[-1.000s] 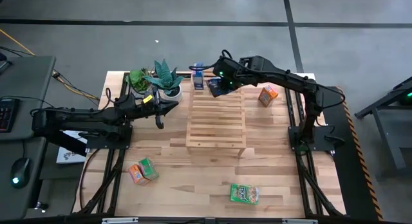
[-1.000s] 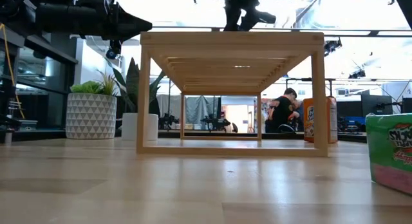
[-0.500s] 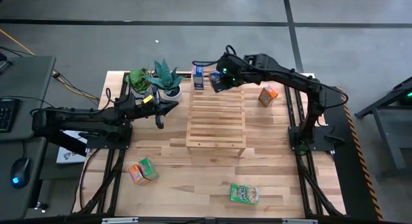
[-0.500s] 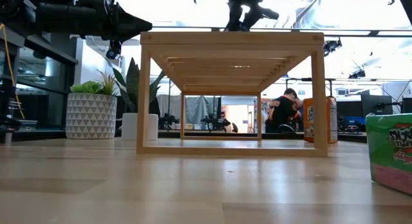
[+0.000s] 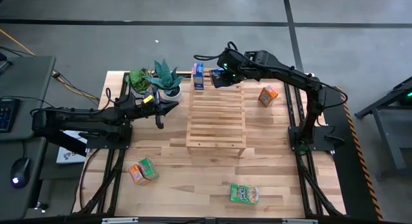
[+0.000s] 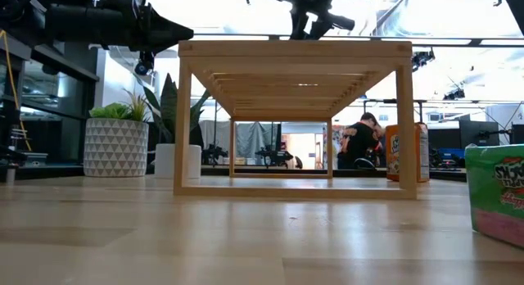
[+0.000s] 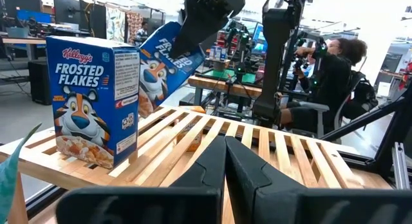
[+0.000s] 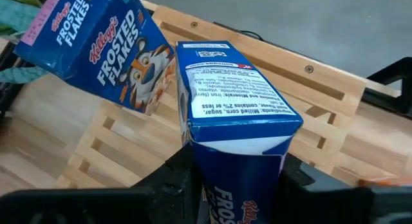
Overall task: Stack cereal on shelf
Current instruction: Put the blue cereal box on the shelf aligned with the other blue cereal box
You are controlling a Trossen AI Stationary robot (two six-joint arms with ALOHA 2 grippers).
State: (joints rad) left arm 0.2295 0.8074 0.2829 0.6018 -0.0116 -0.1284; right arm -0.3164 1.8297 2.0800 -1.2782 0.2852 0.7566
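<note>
High view: the right gripper (image 5: 219, 76) is over the far end of the shelf (image 5: 216, 118), pinching a blue cereal box (image 5: 217, 76); a second blue box (image 5: 198, 76) stands just beside it at the shelf's far left corner. An orange box (image 5: 268, 94) sits on the table right of the shelf, an orange-and-green pair of boxes (image 5: 142, 171) lies near the front left, and a green box (image 5: 244, 194) lies near the front. The left gripper (image 5: 168, 107) hovers left of the shelf, near two potted plants (image 5: 156, 79). Low view: the shelf (image 6: 295, 119) stands empty underneath, with the orange box (image 6: 407, 152) behind its right leg. Left wrist view: the left fingers (image 7: 222, 161) are pressed together; the standing blue box (image 7: 92, 99) is upright on the slats, the held box (image 7: 168, 56) tilted beside it. Right wrist view: the held box (image 8: 237, 102) is clamped between the fingers, above the slats.
</note>
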